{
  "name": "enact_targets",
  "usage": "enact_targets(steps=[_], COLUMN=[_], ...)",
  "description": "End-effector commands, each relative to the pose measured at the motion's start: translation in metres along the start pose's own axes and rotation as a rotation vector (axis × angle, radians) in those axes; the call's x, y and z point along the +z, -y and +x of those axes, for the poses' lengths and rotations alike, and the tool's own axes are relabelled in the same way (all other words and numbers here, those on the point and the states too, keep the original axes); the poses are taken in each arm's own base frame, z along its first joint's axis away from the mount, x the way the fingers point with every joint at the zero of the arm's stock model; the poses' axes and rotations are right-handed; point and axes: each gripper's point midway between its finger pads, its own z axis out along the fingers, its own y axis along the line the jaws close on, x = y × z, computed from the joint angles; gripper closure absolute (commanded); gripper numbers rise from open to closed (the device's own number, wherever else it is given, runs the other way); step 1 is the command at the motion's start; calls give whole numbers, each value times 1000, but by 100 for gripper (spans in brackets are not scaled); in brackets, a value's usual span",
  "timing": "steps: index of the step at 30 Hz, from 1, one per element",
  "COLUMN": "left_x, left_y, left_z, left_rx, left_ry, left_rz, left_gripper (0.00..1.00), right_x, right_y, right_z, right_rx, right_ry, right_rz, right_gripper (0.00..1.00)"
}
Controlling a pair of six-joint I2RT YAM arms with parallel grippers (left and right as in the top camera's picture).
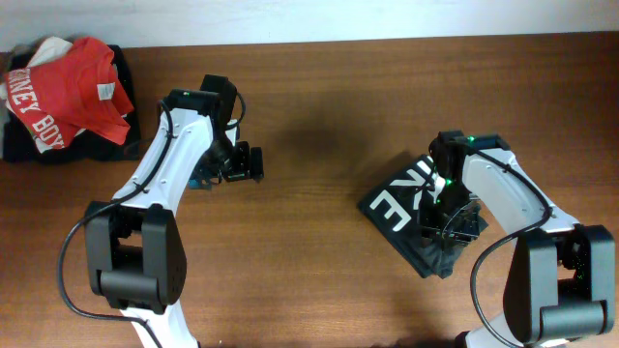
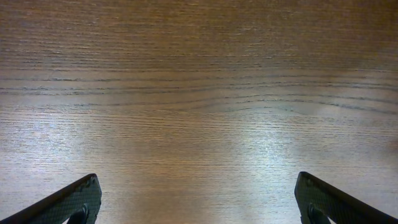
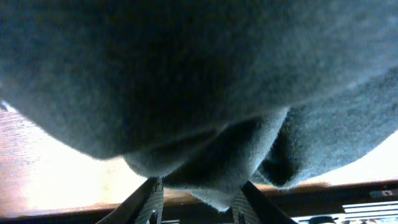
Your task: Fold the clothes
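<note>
The black shirt [image 1: 401, 208] lies folded into a small bundle at the right of the table, with white block letters on its top face. My right gripper [image 1: 453, 224] sits at the bundle's right side. In the right wrist view a fold of the dark fabric [image 3: 211, 168] hangs between its fingers [image 3: 198, 198], which are closing on it. My left gripper [image 1: 242, 162] is far to the left of the shirt. It is open and empty over bare wood [image 2: 198, 199].
A red shirt with white lettering [image 1: 68, 92] lies on a dark pile [image 1: 19, 145] at the far left back corner. The wooden table [image 1: 309, 116] stretches between the two arms.
</note>
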Motion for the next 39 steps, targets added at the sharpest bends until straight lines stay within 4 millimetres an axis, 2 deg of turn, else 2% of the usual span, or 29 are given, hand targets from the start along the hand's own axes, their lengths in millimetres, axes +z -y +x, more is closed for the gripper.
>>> enact_targets(steps=[1,2,4,5,6,8,10,11,13,14,16,17,18,19,20,21,23,24,25,26,28,30,31,34,36,37,39], left_x=[0,0,0,0,0,0,0,0,0,0,0,0,0,0,0,0,0,0,0,0,0,0,0,0,0,0,-1], left_y=[3,3,3,3,3,3,3,3,3,3,3,3,3,3,3,3,3,3,3,3,3,3,3,3,3,4,20], left_z=[1,1,1,1,1,0,0,0,0,0,1,1,0,0,0,0,0,0,0,1,1,2,2,2,2,1,-4], left_rx=[14,14,14,14,14,14,14,14,14,14,14,14,14,14,14,14,14,14,14,14,15,15,14,14,15,15,20], left_ry=[-3,-3,-3,-3,-3,1,1,1,1,1,0,0,1,1,1,1,1,2,2,0,0,-5,-7,-6,-5,0,13], left_rz=[7,7,7,7,7,8,8,8,8,8,8,8,8,8,8,8,8,8,9,8,8,6,6,6,7,9,98], left_gripper=[1,1,1,1,1,1,1,1,1,1,1,1,1,1,1,1,1,1,1,1,1,1,1,1,1,1,1], right_x=[10,11,11,10,2,-5,10,29,59,62,47,29,-3,-34,-48,-72,-93,-95,-92,-85,-51,-17,3,39,39,30,-21], right_y=[-1,-1,-1,1,4,-2,-15,-20,-14,-11,-15,-18,-18,-13,-12,-14,-23,-26,-27,-29,-29,-27,-24,-15,-12,-8,-1], right_z=[1,0,1,7,21,38,34,32,36,37,31,26,23,21,21,19,-4,-17,-30,-36,-51,-55,-52,-37,-27,-24,-19], right_rx=[2,3,35,38,45,-8,-30,-9,67,114,114,104,91,86,83,73,48,25,22,25,41,56,65,79,98,116,130], right_ry=[9,12,9,-16,-74,-129,-119,-108,-109,-111,-54,4,87,165,194,247,362,404,426,407,301,182,117,2,-24,-11,97], right_rz=[-6,-7,-7,1,20,-25,-110,-146,-136,-122,-142,-163,-170,-143,-141,-156,-195,-195,-185,-184,-142,-102,-79,-38,-29,-9,14], right_gripper=[65,69,96,96,96,96,96,96,96,96,96,96,82,29,5,1,1,10,79,96,96,96,96,97,96,96,96])
